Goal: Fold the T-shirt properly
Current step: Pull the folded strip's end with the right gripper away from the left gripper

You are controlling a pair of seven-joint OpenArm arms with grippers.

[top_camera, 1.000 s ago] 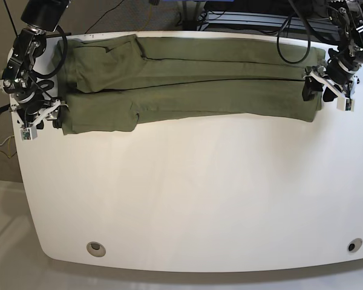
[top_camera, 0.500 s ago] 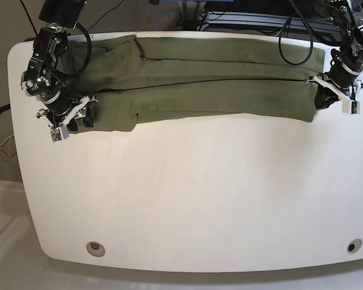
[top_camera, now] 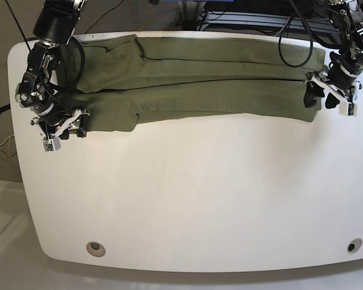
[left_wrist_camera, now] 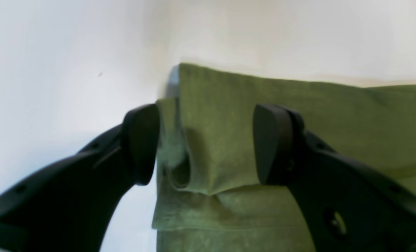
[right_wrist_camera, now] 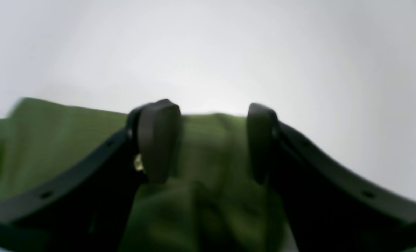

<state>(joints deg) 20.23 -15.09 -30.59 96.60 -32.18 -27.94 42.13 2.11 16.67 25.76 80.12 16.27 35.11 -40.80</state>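
Grippers both gape now, the right gripper point(top_camera: 65, 132) pulled back outward to the plain olive-green cotton T-shirt's point(top_camera: 193, 78) end, left gripper point(top_camera: 328, 96) re-straddling its end, regrasp looming.

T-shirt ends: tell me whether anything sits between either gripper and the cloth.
Nothing visible does. The left gripper is open with the T-shirt end edge between its fingers; the right gripper is open over the other end. Only the bare white table surrounds them.
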